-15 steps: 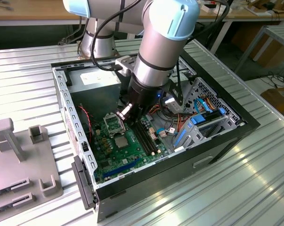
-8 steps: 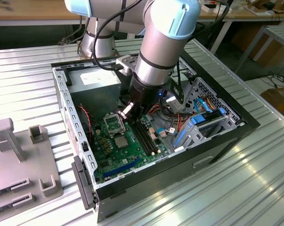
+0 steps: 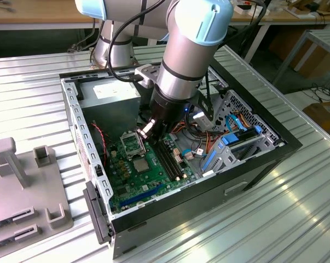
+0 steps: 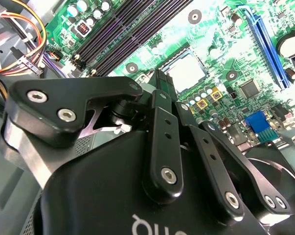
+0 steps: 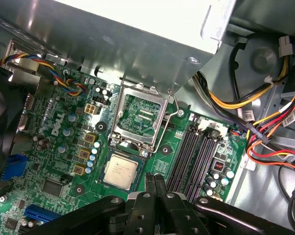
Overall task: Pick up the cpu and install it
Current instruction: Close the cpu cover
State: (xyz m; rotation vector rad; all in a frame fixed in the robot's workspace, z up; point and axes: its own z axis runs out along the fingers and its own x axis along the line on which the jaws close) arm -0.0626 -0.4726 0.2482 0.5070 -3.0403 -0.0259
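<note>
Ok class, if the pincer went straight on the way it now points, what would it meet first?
Likely the board between the cpu and the memory slots, or the cpu's own edge; depth is unclear.

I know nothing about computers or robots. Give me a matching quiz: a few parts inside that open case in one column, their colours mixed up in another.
Parts:
1. cpu
2. memory slots
3. long expansion slot
4. motherboard

Colours:
A. blue
B. green
C. silvery tan
D. black

Pairs: 1-C, 2-D, 3-A, 4-B
</note>
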